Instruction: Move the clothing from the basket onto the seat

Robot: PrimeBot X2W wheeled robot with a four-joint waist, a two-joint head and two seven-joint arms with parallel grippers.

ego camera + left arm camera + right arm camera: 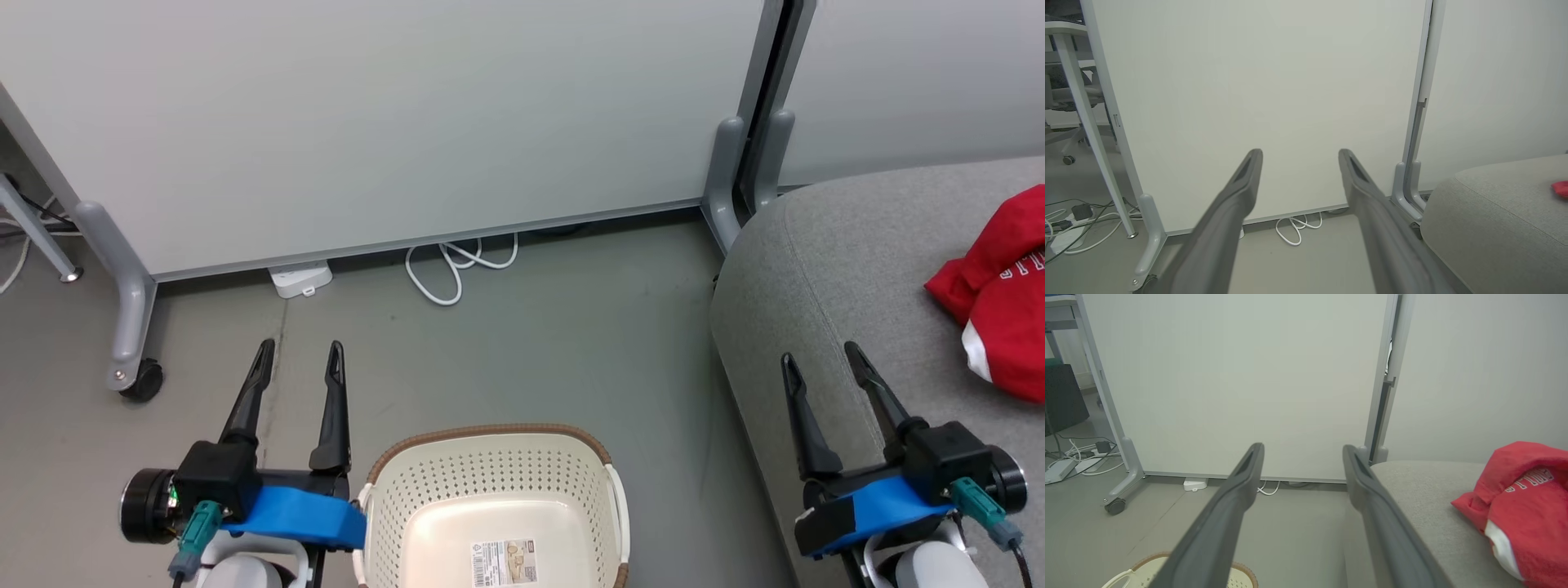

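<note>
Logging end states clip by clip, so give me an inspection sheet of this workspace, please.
Surface: grey floor; light-grey seat at the robot's right.
Job's things: basket stands on the floor, no clothing in its visible part, a label on its bottom; red clothing with white lettering lies on the seat.
Clutter: nothing seen.
Grippers: left gripper and right gripper both open, holding nothing.
Cables: white cable looped on the floor under the partition, near a white power strip.
Surroundings: pale partition panels; one foot has a castor.
</note>
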